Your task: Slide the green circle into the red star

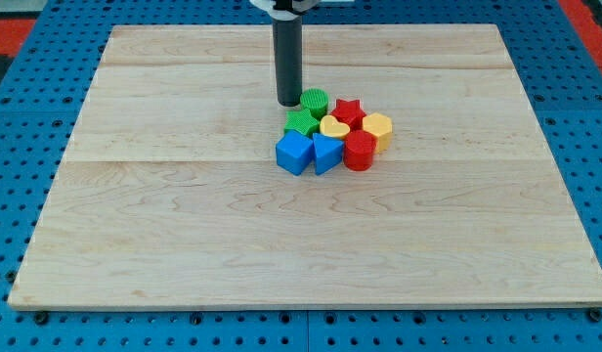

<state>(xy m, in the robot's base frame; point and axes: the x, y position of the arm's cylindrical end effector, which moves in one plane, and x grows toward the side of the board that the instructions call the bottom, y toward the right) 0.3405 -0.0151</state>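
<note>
No gripper fitted, nothing held: my tip (288, 102) abuts the left flank of the green circle (314, 99), seemingly light, rigid, free-sliding, just left of the red star (348, 110); push there.

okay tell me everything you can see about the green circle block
The green circle is a short round block, bright green with a ridged side, looking like painted wood or plastic. It lies flat on the wooden board, at the top left of the block cluster. My tip stands right at its left side, seemingly touching. The red star sits close on its right, the green star just below, the yellow heart at lower right.
</note>
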